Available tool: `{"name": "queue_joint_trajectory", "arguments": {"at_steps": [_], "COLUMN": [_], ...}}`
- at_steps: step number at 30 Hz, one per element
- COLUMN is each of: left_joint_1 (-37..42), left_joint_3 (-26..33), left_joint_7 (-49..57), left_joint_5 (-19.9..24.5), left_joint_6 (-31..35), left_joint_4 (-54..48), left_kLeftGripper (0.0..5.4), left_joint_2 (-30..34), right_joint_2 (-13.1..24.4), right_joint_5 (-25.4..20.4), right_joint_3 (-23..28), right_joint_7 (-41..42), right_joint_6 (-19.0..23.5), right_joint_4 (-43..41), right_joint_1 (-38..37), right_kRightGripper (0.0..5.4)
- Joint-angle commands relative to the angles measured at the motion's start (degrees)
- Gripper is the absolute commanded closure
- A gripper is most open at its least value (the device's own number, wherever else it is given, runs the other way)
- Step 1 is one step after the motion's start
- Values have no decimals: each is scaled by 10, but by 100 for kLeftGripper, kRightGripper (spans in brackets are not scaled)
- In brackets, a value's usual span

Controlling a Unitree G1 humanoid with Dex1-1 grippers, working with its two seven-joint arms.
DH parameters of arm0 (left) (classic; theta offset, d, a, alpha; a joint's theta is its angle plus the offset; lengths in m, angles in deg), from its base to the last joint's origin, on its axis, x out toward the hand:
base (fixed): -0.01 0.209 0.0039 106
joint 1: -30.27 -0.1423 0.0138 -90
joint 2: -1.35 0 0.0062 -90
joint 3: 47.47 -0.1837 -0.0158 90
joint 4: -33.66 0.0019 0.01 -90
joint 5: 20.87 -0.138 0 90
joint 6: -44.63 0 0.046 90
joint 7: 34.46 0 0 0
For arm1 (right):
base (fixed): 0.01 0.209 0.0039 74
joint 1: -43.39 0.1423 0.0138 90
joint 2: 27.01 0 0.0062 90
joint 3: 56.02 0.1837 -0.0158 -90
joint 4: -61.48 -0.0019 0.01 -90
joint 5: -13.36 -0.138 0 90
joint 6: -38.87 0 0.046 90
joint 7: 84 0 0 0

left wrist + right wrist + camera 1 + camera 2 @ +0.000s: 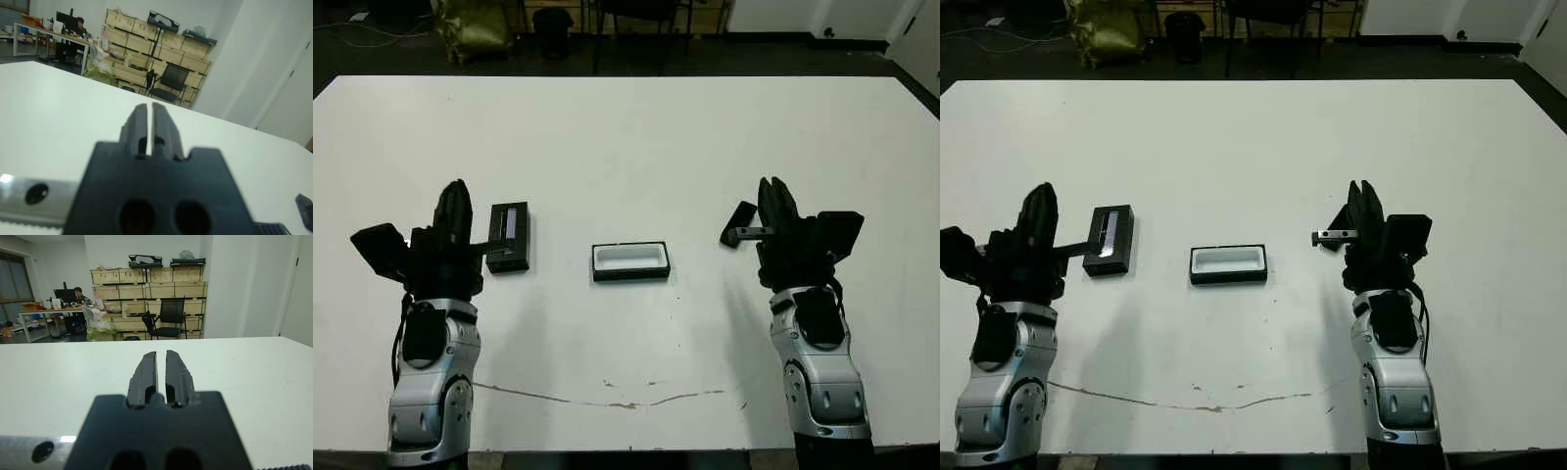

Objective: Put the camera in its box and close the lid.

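The box (630, 260), a shallow black tray with a white lining, lies open at the table's middle. To its left lies the lid (509, 236), flat and black with a pale glossy strip. My left gripper (457, 193) is just left of the lid, shut and holding nothing. The camera (736, 221), a small dark bar, rests on the table right of the box, partly behind the grey side rail of my right gripper (773, 188). That gripper is close beside the camera, shut and holding nothing. The wrist views show both fingertip pairs (149, 111) (161, 357) pressed nearly together.
A thin dark crack line (607, 401) runs across the white table (636, 147) near its front edge. Beyond the far edge are a chair (164, 318), crate shelves (146, 284) and a seated person at a desk (78, 294).
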Motion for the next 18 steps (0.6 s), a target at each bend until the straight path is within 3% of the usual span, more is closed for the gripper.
{"name": "queue_joint_trajectory", "arguments": {"at_steps": [1, 8, 18], "left_joint_1": [-16, -25, -38], "left_joint_3": [-7, -16, -15], "left_joint_7": [6, 5, 3], "left_joint_5": [-10, -6, -3], "left_joint_6": [9, 12, 9], "left_joint_4": [-3, -6, -3], "left_kLeftGripper": [539, 539, 539], "left_joint_2": [-2, -9, -11], "right_joint_2": [1, -3, -20], "right_joint_5": [3, 1, 8], "right_joint_3": [-2, -6, -25], "right_joint_7": [0, 2, -14], "right_joint_6": [-1, -16, 50], "right_joint_4": [8, 20, -8], "right_joint_1": [-11, -20, -20], "right_kRightGripper": [540, 540, 540]}}
